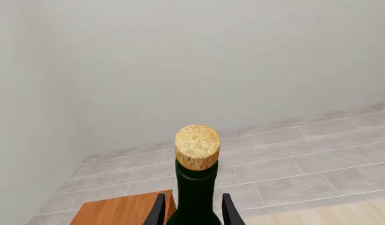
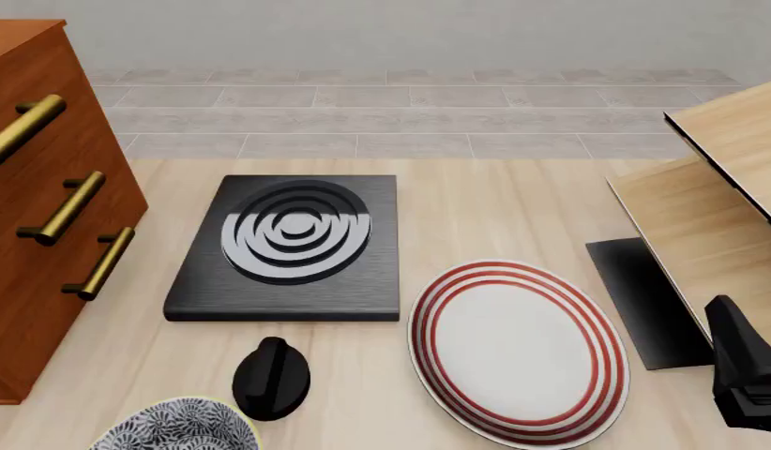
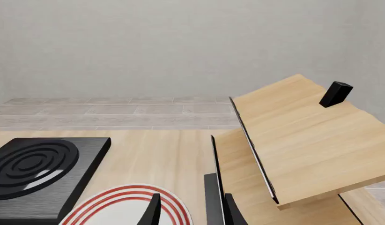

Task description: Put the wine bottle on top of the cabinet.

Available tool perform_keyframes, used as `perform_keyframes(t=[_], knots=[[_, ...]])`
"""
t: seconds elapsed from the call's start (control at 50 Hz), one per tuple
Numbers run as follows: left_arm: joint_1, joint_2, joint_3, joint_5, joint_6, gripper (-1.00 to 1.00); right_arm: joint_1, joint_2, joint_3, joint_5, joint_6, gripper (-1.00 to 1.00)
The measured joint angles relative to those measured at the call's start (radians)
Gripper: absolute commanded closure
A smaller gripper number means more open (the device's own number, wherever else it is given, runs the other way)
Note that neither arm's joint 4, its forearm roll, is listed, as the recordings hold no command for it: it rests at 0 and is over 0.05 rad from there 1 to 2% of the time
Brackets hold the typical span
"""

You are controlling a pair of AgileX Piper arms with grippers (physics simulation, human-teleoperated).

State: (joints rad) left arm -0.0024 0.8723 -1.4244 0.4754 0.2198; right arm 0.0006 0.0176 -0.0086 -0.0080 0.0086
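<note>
**A:** Where is your tall dark green glass wine bottle with the tan cork top point(image 1: 196, 185)?

**B:** Only the left wrist view shows it. Its long axis runs upright across your left gripper point(image 1: 193, 212), neck and cork pointing up. One dark finger point(image 1: 158, 211) lies on each side of the neck, so the gripper is clamped around the bottle. A corner of the flat top of the large reddish-brown wooden cabinet point(image 1: 127, 210) lies just beside and below it; whether the bottle touches that top cannot be told.

**A:** Does the front view place it?

**B:** No. There the bottle and your left arm are out of frame. The cabinet point(image 2: 41, 202) stands at the left edge with three brass bar handles point(image 2: 63, 208).

**A:** And your right gripper point(image 3: 191, 211)?

**B:** Its fingers stand apart with nothing between them. It sits low at the right of the front view point(image 2: 751, 375), to the right of the red-ringed white plate point(image 2: 521, 349), beside the pale light-wood panelled structure point(image 2: 718, 202).

**A:** What else lies on the pale wooden table point(image 2: 511, 202)?

**B:** A black square slab with concentric grey rings point(image 2: 292, 246), a small black knob-shaped object point(image 2: 272, 377) and a blue-patterned bowl point(image 2: 173, 427).
</note>
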Motion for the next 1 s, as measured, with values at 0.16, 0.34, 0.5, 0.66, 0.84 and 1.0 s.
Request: perform_keyframes(t=[0.16,0.34,0.5,0.66,0.84,1.0], knots=[[0.037,0.011,0.009,-0.011,-0.001,1.00,0.000,0.000,0.000,0.000,0.000,-1.00],[0.079,0.020,0.032,-0.030,0.003,1.00,0.000,0.000,0.000,0.000,0.000,-1.00],[0.122,0.026,0.062,-0.055,0.005,1.00,0.000,0.000,0.000,0.000,0.000,-1.00],[0.165,0.031,0.075,-0.068,0.010,1.00,0.000,0.000,0.000,0.000,0.000,-1.00],[0.210,0.033,0.093,-0.086,0.008,1.00,0.000,0.000,0.000,0.000,0.000,-1.00],[0.247,0.038,0.106,-0.102,0.005,1.00,0.000,0.000,0.000,0.000,0.000,-1.00]])
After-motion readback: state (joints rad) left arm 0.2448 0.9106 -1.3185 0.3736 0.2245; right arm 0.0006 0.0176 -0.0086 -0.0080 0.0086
